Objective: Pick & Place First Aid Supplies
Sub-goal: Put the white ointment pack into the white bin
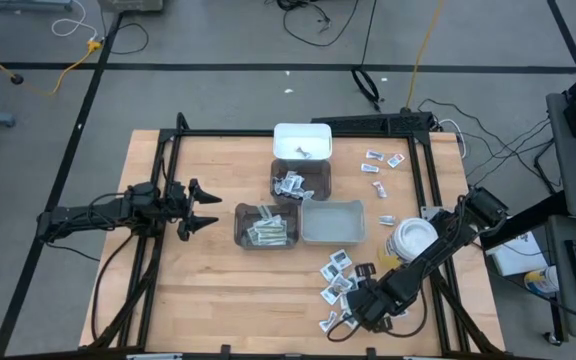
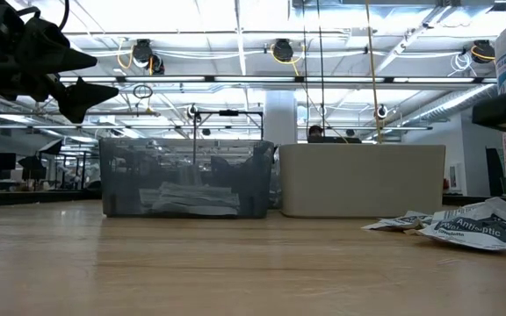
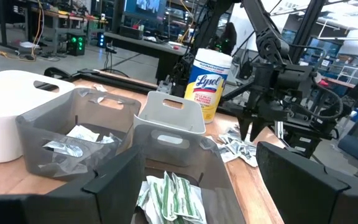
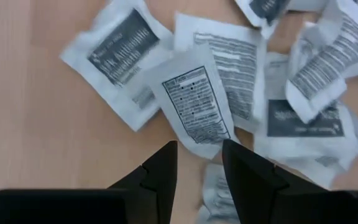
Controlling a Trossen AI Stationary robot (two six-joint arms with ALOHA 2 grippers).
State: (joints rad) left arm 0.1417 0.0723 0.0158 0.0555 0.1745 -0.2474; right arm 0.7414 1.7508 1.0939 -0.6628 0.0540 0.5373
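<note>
A pile of square white sachets with dark print [image 1: 338,280] lies on the wooden table near its front right; it also shows in the low view [image 2: 473,226]. My right gripper [image 1: 353,312] points steeply down over this pile, open. In the right wrist view its fingers [image 4: 199,152] stand either side of the near corner of one printed sachet [image 4: 194,109], which lies on top of others. Whether they touch it I cannot tell. My left gripper [image 1: 200,208] waits open at the table's left, pointing level, with nothing between its fingers.
Several small bins stand mid-table: a white one [image 1: 302,140], a grey one with packets [image 1: 301,183], a grey one with green-striped wrappers [image 1: 265,227], and a pale one [image 1: 333,222]. A yellow canister [image 1: 411,240] stands beside the right arm. Loose packets [image 1: 383,165] lie at the far right.
</note>
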